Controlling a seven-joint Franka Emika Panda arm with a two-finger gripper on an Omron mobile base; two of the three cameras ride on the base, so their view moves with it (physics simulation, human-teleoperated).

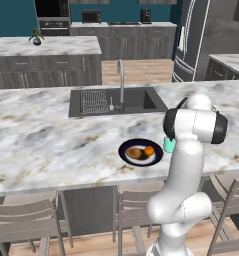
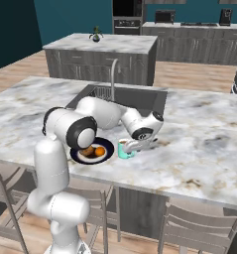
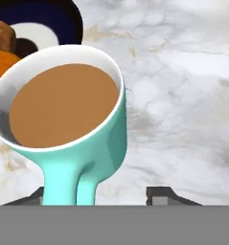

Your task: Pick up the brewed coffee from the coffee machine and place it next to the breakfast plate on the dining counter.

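The teal mug of brown coffee (image 3: pixel 63 105) stands upright on the marbled dining counter (image 1: pixel 41 135), just right of the navy breakfast plate (image 1: pixel 125 150) with bread and an orange piece. In the right base view the mug (image 2: pixel 123 150) sits beside the plate (image 2: pixel 107 149), with my gripper (image 2: pixel 132 146) low at its right side. Along the hand view my gripper (image 3: pixel 94 196) is open, its fingertips (image 3: pixel 161 195) wide apart, and the mug's handle (image 3: pixel 68 182) points toward me between them. My arm hides most of the mug (image 1: pixel 168 145) in the left base view.
The dark sink (image 1: pixel 141 97) and tall faucet (image 1: pixel 121 80) lie behind the plate. Grey chairs (image 1: pixel 26 220) line the counter's near edge. An island with a small plant (image 1: pixel 36 37) stands beyond, and black appliances (image 1: pixel 146 15) sit on the far back counter.
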